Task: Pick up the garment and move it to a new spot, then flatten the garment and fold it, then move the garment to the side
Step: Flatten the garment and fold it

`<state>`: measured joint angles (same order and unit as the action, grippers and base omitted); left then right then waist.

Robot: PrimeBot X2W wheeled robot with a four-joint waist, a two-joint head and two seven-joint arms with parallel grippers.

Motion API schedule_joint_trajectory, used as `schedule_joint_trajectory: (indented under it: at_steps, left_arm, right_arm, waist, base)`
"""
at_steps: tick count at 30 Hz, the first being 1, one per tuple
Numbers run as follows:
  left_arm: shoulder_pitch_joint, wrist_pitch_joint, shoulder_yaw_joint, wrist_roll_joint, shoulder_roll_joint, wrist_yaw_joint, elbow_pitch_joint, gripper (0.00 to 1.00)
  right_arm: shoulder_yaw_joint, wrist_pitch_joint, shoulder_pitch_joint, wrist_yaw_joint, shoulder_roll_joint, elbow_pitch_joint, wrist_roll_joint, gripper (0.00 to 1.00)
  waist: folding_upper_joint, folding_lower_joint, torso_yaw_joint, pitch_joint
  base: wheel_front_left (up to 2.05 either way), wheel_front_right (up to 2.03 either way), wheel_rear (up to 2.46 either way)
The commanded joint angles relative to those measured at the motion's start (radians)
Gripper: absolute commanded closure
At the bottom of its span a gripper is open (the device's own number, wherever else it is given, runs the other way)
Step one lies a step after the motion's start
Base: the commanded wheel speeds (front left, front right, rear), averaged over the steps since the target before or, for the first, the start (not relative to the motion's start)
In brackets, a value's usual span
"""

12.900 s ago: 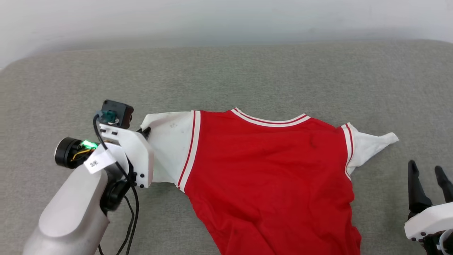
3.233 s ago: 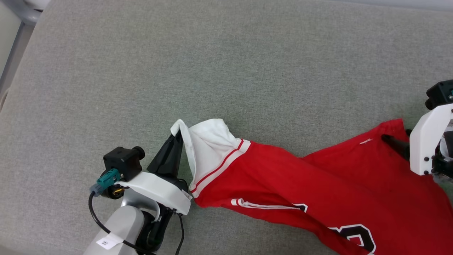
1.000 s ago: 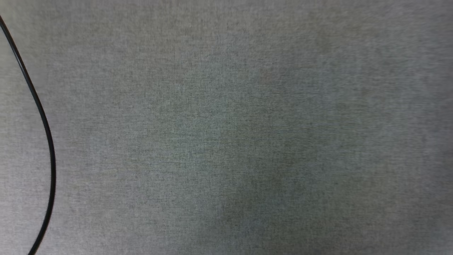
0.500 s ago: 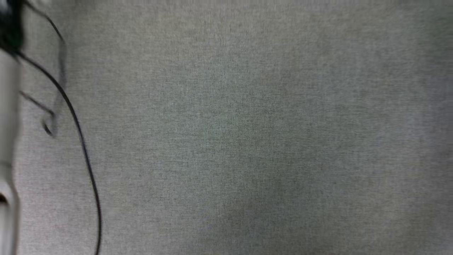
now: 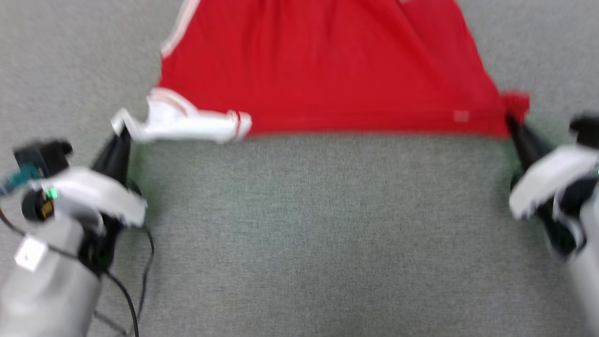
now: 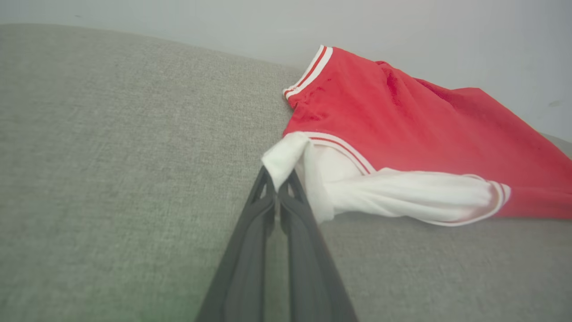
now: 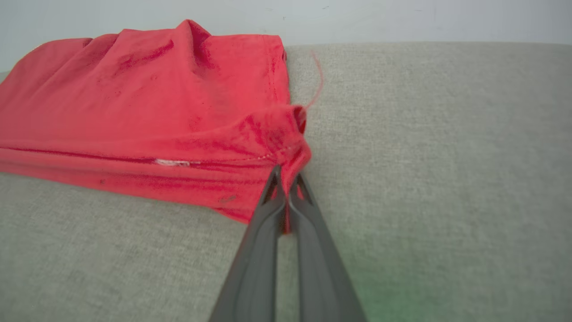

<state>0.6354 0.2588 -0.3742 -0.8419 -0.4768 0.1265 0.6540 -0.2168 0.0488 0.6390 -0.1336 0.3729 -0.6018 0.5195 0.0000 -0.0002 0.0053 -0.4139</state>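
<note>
You see the garment (image 5: pixel 327 70), smooth red jersey cloth with striped trim, lying spread on the grey woven bench (image 5: pixel 304 234), its near edge drawn into a straight line. Your left fingers (image 6: pixel 252 232), pressed together, pinch the tip of its crumpled white sleeve (image 6: pixel 402 197). Your right fingers (image 7: pixel 263 232) pinch a bunched red hem corner. A thin black cable (image 5: pixel 126 295) loops beside the left arm.
</note>
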Motion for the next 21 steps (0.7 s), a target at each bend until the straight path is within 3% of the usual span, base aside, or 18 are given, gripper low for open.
schedule_joint_trajectory:
  at_steps: [1, 6, 10, 21]
  left_arm:
    - [-0.076, 0.008, 0.013, -0.003, -0.021, -0.028, -0.017, 1.00]
    - [-0.257, 0.000, 0.019, -0.025, -0.040, -0.078, -0.115, 1.00]
    - [-0.403, -0.013, 0.032, -0.044, -0.067, -0.131, -0.227, 1.00]
    - [-0.794, -0.065, 0.062, -0.120, -0.080, -0.321, -0.561, 1.00]
  right_arm:
    - [0.035, -0.006, -0.093, 0.005, 0.012, 0.017, 0.002, 1.00]
    - [0.123, -0.039, -0.325, 0.008, -0.014, 0.124, -0.030, 1.00]
    - [0.206, -0.090, -0.499, 0.009, -0.079, 0.245, -0.068, 1.00]
    - [0.335, -0.297, -0.859, 0.005, -0.236, 0.548, -0.196, 1.00]
  waist:
    - [0.0000, 0.0002, 0.009, 0.088]
    - [0.0000, 0.0002, 0.014, 0.180]
    - [0.0000, 0.0002, 0.017, 0.229]
    - [0.0000, 0.0002, 0.021, 0.332]
  base:
    - [0.00, 0.00, 0.00]
    - [0.00, 0.00, 0.00]
    - [0.00, 0.00, 0.00]
    - [0.00, 0.00, 0.00]
